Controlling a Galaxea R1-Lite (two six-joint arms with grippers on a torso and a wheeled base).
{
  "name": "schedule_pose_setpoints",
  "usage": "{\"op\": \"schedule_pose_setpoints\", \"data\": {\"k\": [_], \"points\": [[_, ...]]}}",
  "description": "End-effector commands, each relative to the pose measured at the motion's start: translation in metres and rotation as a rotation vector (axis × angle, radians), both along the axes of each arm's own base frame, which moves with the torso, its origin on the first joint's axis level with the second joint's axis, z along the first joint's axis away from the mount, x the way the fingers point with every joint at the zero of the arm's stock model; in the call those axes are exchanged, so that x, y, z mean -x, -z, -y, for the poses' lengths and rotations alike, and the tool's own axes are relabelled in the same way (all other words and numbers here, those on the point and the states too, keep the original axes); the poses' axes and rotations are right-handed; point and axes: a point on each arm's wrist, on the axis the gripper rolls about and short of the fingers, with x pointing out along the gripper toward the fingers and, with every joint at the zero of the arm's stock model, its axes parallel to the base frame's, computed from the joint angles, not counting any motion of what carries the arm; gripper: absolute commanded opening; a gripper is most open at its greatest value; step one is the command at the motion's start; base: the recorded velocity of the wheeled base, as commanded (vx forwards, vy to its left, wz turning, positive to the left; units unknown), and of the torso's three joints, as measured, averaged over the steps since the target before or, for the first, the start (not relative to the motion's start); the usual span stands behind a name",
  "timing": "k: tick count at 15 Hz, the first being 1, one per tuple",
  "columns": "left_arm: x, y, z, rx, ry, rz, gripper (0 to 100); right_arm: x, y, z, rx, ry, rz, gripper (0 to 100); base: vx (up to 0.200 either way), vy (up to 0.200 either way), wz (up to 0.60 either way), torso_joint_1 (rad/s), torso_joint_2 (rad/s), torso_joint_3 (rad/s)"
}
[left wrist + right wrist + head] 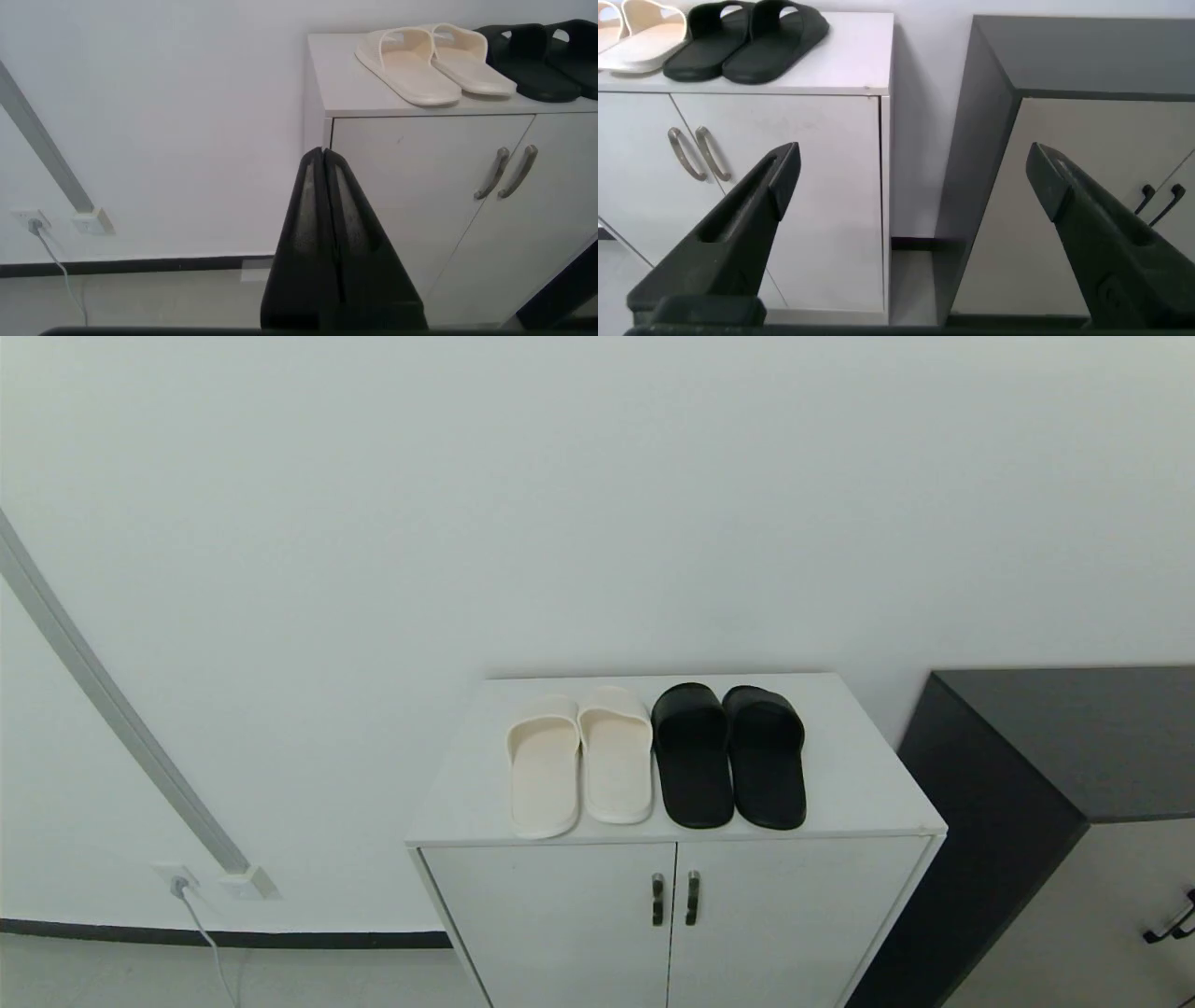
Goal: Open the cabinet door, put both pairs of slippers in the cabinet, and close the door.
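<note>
Cabinet: The white cabinet (868, 784) stands against the wall with both doors shut. Its two handles (674, 898) sit side by side at the centre seam.
Slippers: The cream pair (611, 765) and the black pair (695, 761) lie in a row on the cabinet top, toes to the wall. The cream pair is on my left, the black pair on my right, and the two pairs are just about touching.
My left gripper (323, 161): Its fingers are pressed together and hold nothing. It hangs in front of the cabinet's left side, apart from it, a little above the level of the top.
My right gripper (915, 159): Its fingers are spread wide and empty. It faces the gap between the white cabinet and the dark cabinet (1027, 756) beside it, touching neither.
Done so far: Nothing, by my reading. No door is open and no slipper is inside.
Left to do: Everything. A door must be opened, both pairs brought down and set inside, and the door closed.
Likely first step: I judge it to be taking hold of a handle, since neither hand is on one yet.
</note>
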Motion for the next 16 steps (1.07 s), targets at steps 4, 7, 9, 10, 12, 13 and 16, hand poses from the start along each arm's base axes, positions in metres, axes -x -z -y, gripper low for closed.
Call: {"op": "schedule_pose_setpoints", "data": {"k": [4,7,9,10,12,13,16], "points": [[0.0,0.0,0.0,0.0,-0.001,0.0,0,0.0,-0.001,0.0,0.012,-0.01,0.002,100,0.0,0.0,0.0,0.0,0.0,0.0],[0.0,0.0,0.0,-0.001,0.007,0.0,0,0.005,-0.041,0.0,-0.017,-0.029,0.072,100,0.0,0.0,0.0,0.0,0.0,0.0],[0.0,0.0,0.0,-0.001,0.007,-0.002,0,-0.005,-0.098,-0.001,-0.136,-0.07,-0.049,100,0.0,0.0,0.0,0.0,0.0,0.0],[0.0,0.0,0.0,-0.001,0.007,0.0,0,-0.015,-0.092,-0.002,-0.092,-0.112,-0.126,100,0.0,0.0,0.0,0.0,0.0,0.0],[0.0,0.0,0.0,-0.001,0.005,0.0,0,-0.042,-0.093,-0.004,-0.095,-0.179,-0.246,100,0.0,0.0,0.0,0.0,0.0,0.0],[0.0,0.0,0.0,-0.001,0.007,0.0,0,-0.055,-0.094,-0.004,-0.1,-0.198,-0.277,100,0.0,0.0,0.0,0.0,0.0,0.0],[0.0,0.0,0.0,-0.001,0.005,0.0,0,-0.093,-0.1,-0.008,-0.098,-0.24,-0.319,100,0.0,0.0,0.0,0.0,0.0,0.0]]}}
